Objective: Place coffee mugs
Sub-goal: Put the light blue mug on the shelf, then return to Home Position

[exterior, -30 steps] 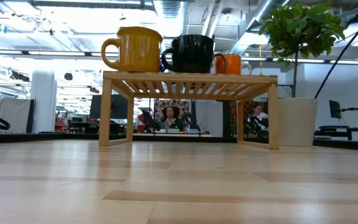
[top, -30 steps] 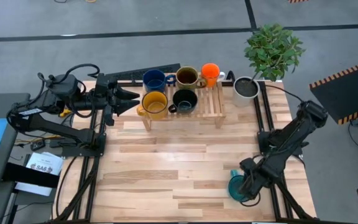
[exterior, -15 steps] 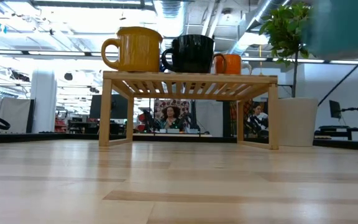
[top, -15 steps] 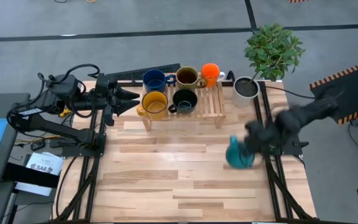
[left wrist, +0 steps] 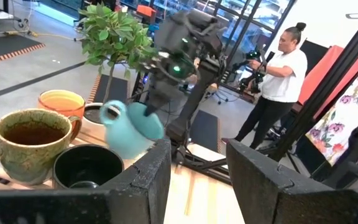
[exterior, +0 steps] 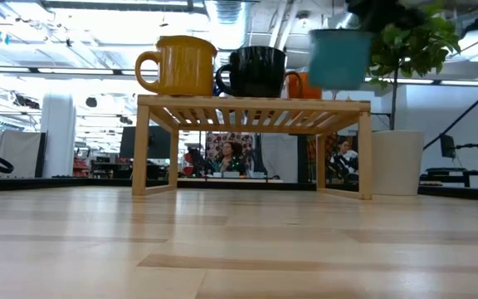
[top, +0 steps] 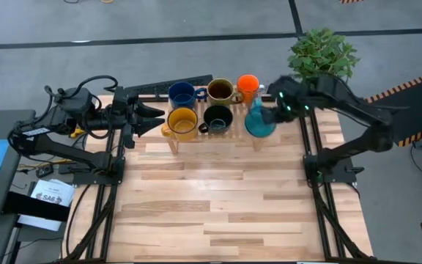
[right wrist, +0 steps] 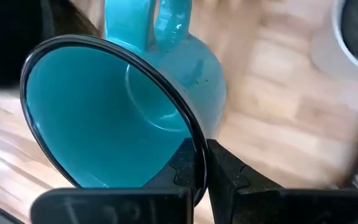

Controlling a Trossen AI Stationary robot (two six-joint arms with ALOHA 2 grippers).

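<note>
The teal mug (top: 258, 121) hangs in my right gripper (top: 273, 114) above the right end of the wooden rack (top: 249, 133); it also shows in the low view (exterior: 341, 58). The dark blue (top: 182, 94), brown (top: 220, 90), orange (top: 247, 84), yellow (top: 182, 122) and black (top: 217, 116) mugs stand on the rack's slats. My left gripper (top: 152, 116) waits open beside the rack's left end. My right gripper (right wrist: 202, 155) holds the teal mug by its rim (right wrist: 194, 140), on the side away from the handle (right wrist: 166, 25). One finger is inside the mug and one outside, with the wall pinched between them. The mug is lifted clear and tilted.
A white plant pot (top: 290, 103) with a leafy plant (top: 322, 55) stands at the table's far right corner, close behind my right arm. The table's near half (top: 211, 213) is bare wood. A person (left wrist: 278, 81) stands in the room beyond the table.
My right gripper has lifted the teal mug from the table's near right corner. It has carried the mug quickly toward the far edge and leftward, up to above the rack's right end. The mug is now clear of the table.
</note>
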